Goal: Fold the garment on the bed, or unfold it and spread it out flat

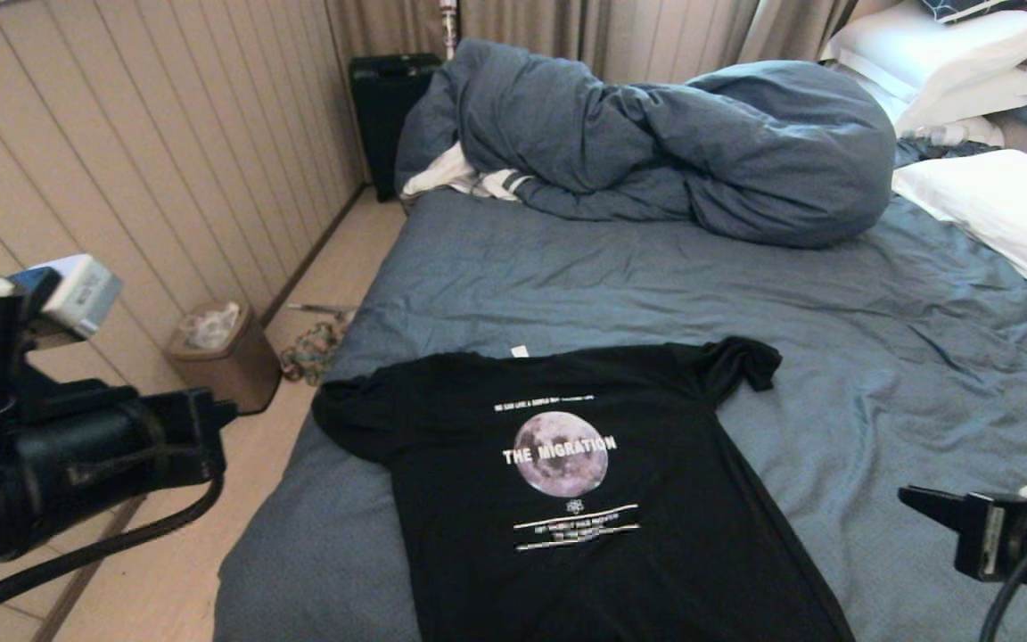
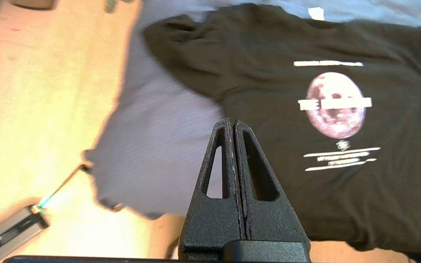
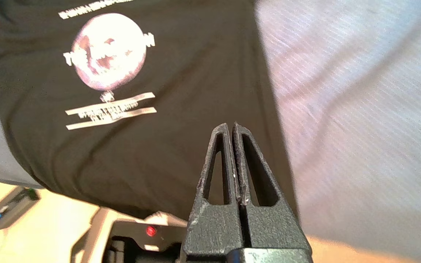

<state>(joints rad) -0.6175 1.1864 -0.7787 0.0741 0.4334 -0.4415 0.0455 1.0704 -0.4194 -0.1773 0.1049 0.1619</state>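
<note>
Black tapered slotted fingers (image 2: 219, 160) — black cables (image 1: 77, 557)

beige panelled wall (image 1: 166, 160), light wooden floor (image 1: 210, 526), brown bin (image 1: 219, 352), beige curtains (image 1: 567, 36)

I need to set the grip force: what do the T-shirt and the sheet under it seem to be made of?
The T-shirt: soft matte knit, probably cotton; it lies limp with a curled sleeve. The sheet: thin matte woven fabric, likely cotton, creased into fine wrinkles.

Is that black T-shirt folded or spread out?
Spread out: the T-shirt lies flat, print up, on the bed, both sleeves out, one sleeve end crumpled.
</note>
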